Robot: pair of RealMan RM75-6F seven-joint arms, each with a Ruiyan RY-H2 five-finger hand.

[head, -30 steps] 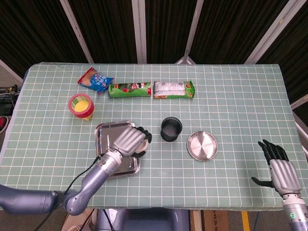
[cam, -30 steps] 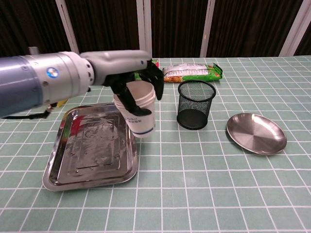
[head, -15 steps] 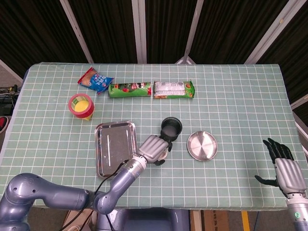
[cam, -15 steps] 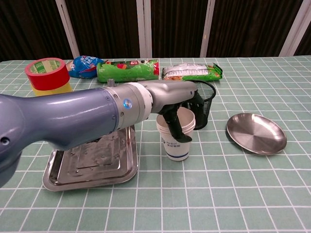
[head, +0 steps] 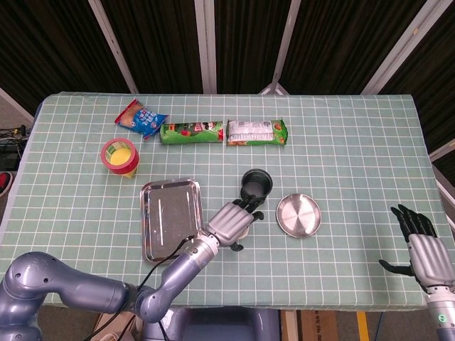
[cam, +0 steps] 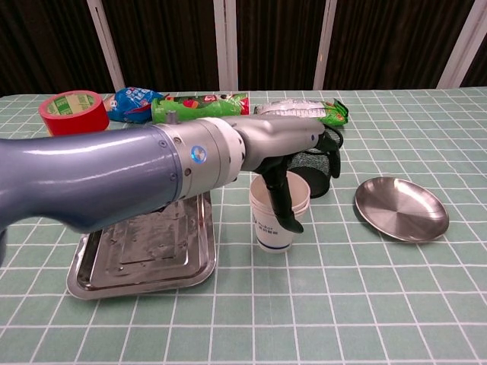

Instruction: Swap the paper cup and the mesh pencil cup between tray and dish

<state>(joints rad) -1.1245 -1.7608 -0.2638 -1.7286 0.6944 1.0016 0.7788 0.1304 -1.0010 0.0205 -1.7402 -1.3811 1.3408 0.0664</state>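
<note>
The white paper cup (cam: 270, 224) stands on the table between the steel tray (cam: 137, 243) and the black mesh pencil cup (cam: 313, 173). My left hand (cam: 285, 152) has let go of it and is open around it, thumb down its front wall, fingers behind it close to the mesh cup. In the head view my left hand (head: 231, 224) hides the paper cup, just below the mesh cup (head: 257, 185). The tray (head: 170, 213) and the round steel dish (head: 298, 214) both hold nothing. My right hand (head: 423, 249) hangs open at the front right table edge.
A red tape roll on a yellow one (head: 119, 156) stands left of the tray. A blue snack bag (head: 141, 118), a green tube (head: 192, 132) and a green packet (head: 257, 131) lie in a row at the back.
My left hand carried the paper cup from above the tray to the right and set it on the table beside the mesh cup. The right hand barely moved.
</note>
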